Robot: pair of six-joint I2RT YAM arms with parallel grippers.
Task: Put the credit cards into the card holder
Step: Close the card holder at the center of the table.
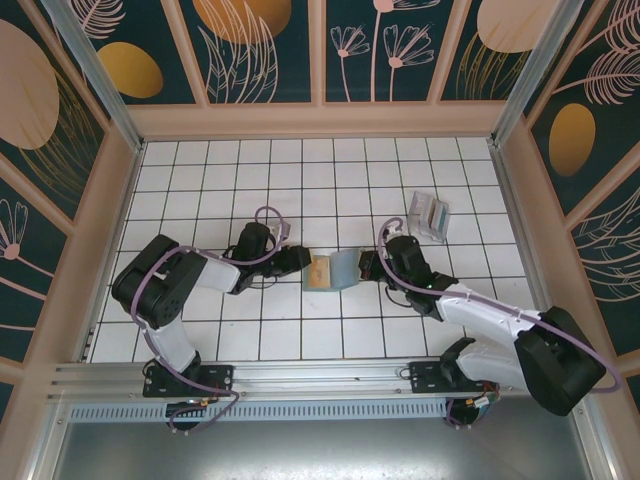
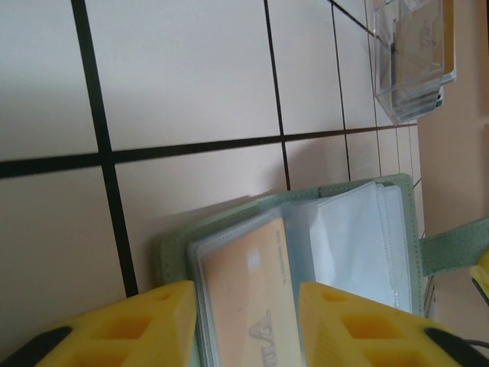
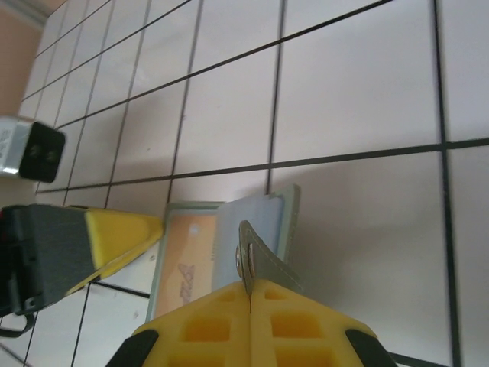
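1. Yellow fingers [image 2: 130, 325] of the left tool [image 2: 248, 336] stand apart at the near end of the holder [image 2: 177, 256] and grip nothing. The card [image 2: 244, 298] shows in the gap.
2. Right tool [image 3: 250, 306] is closed flat on the strap [image 3: 263, 264]. This likely keeps the holder open and steady.
3. Holder lies mid-bench [image 1: 200, 190], between both tools.
4. Tan-orange card sits in a clear sleeve inside the holder. How deep it is seated cannot be told.

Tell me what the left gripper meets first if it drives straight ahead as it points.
The open sage-green card holder: the left gripper has its jaws apart either side of the tan-orange card in a clear sleeve. Height above it is unclear.
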